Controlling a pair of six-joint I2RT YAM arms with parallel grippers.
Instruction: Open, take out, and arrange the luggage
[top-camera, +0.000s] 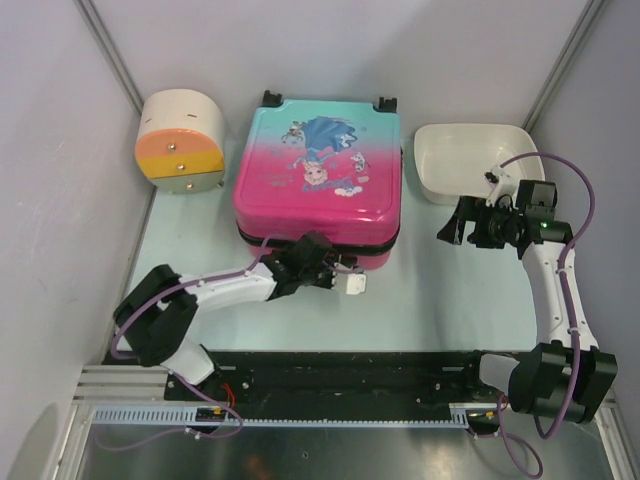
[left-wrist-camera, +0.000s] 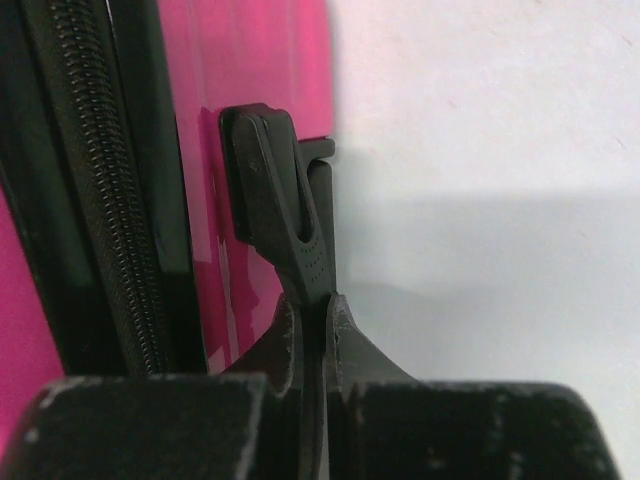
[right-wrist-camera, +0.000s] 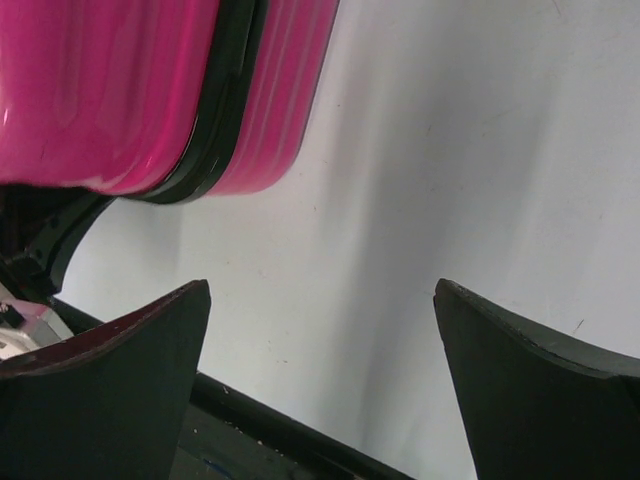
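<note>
L gripper (left-wrist-camera: 313, 318) clamped on black pull tab (left-wrist-camera: 296, 235), luggage (top-camera: 318, 160) near edge | luggage flat, closed | R gripper (right-wrist-camera: 320, 295) wide, empty, over bench (top-camera: 430, 300)

1. Table (top-camera: 440, 300): pale green top, with plain grey-white walls on the left, the far side and the right.
2. Drawer box (top-camera: 182, 140): at the table's far left corner. I see a rounded cream shell and orange, yellow and grey-green drawer fronts with small knobs, turned towards the table's near edge.
3. Basin (top-camera: 465, 160): white with rounded corners, at the table's far right, close to the right wall.
</note>
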